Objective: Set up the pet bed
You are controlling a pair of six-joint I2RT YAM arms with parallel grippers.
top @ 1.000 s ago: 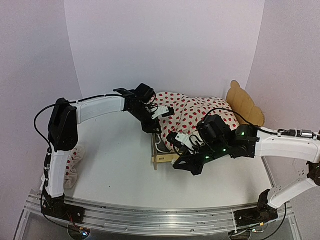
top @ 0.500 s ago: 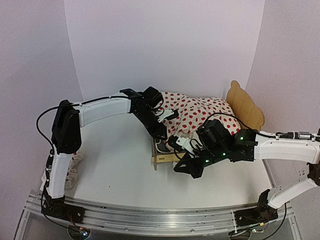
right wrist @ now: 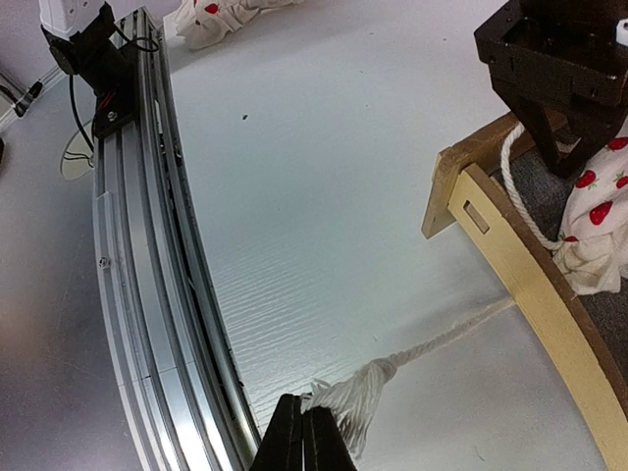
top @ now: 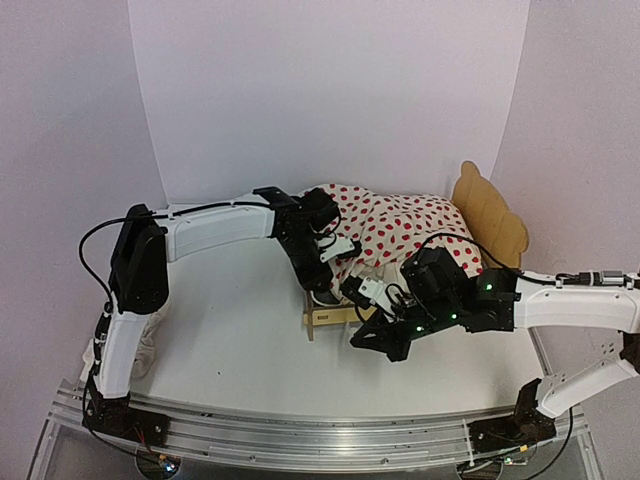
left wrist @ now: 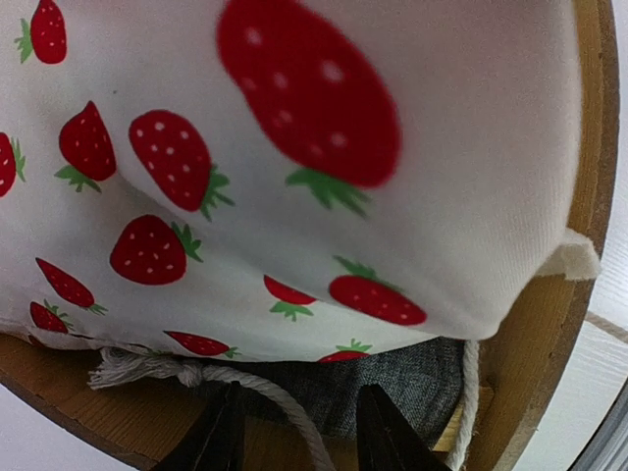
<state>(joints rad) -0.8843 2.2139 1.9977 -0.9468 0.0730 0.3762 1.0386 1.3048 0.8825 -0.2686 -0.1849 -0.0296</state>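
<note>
**Pet Bed: Position and Gripper Status**

The pet bed point(top: 330, 317) stands on the table point(top: 230, 340), draped by a strawberry cloth point(left wrist: 294, 196).

Left gripper point(left wrist: 302, 437): jaws spread above the bed's foot end, with a cord point(left wrist: 147, 369) running between them.

Right gripper point(right wrist: 301, 432): jaws pressed together just outside the footboard, tips touching the cord's tassel point(right wrist: 348, 397).

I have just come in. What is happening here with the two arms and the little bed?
The arms are dressing the pet bed; a strawberry-print cloth lies over it. The left gripper, jaws apart, is at the cloth's edge by the footboard. The right gripper is shut near the table, with the white cord ending at its tips; whether it pinches it is unclear.
</note>
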